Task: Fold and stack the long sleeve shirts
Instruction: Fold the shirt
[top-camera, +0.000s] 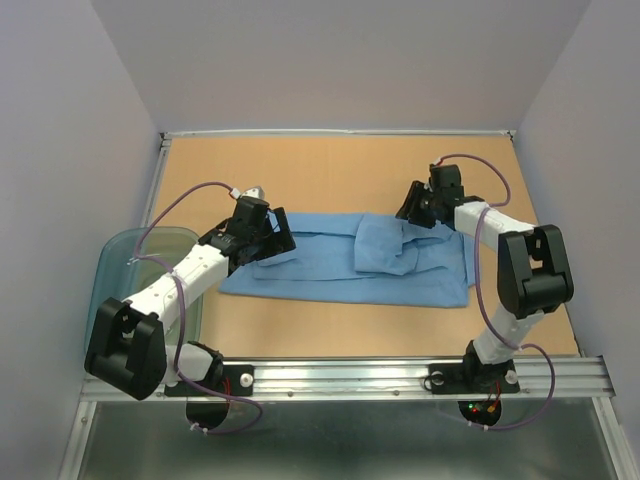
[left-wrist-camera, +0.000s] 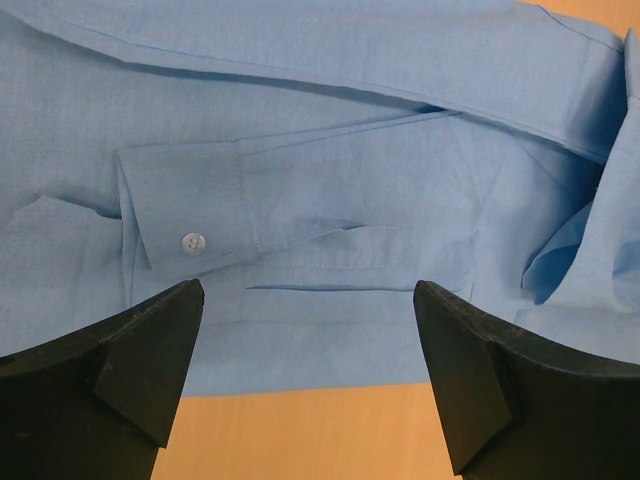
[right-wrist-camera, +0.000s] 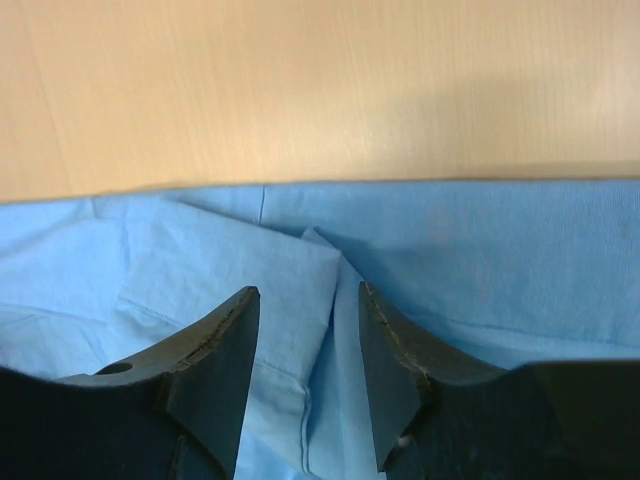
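Across the middle of the table (top-camera: 300, 170), spread sideways and already partly folded: shirt (top-camera: 330, 268), one sleeve doubled back over the body, left end close to the tub (top-camera: 140, 270).

Left gripper (left-wrist-camera: 308, 320): wide open, holding nothing, poised over the near hem with the buttoned cuff (left-wrist-camera: 185, 240) just beyond one fingertip. Right gripper (right-wrist-camera: 308, 310): narrow gap, nothing visibly pinched, aimed at a raised fold (right-wrist-camera: 270, 265) near the far edge of the cloth.

Likely trouble on the left: closing at this spread and catching the cuff together with the hem, or the cuff alone, so dragging the sleeve out of its fold. Worth watching too: biting only the top layer of such thin cloth and leaving the body flat on the table.

Likely trouble on the right: too narrow a gap for the stacked layers at that fold, hence pushing the ridge along instead of taking it, or peeling up just one ply.

With both sides gripped, a further hazard: lifting unevenly or at different speeds, skewing the crease and bunching the middle. Also possible: sweeping the left end against the tub during a fold toward that side. Layer count under either set of fingers: impossible to tell from these views.
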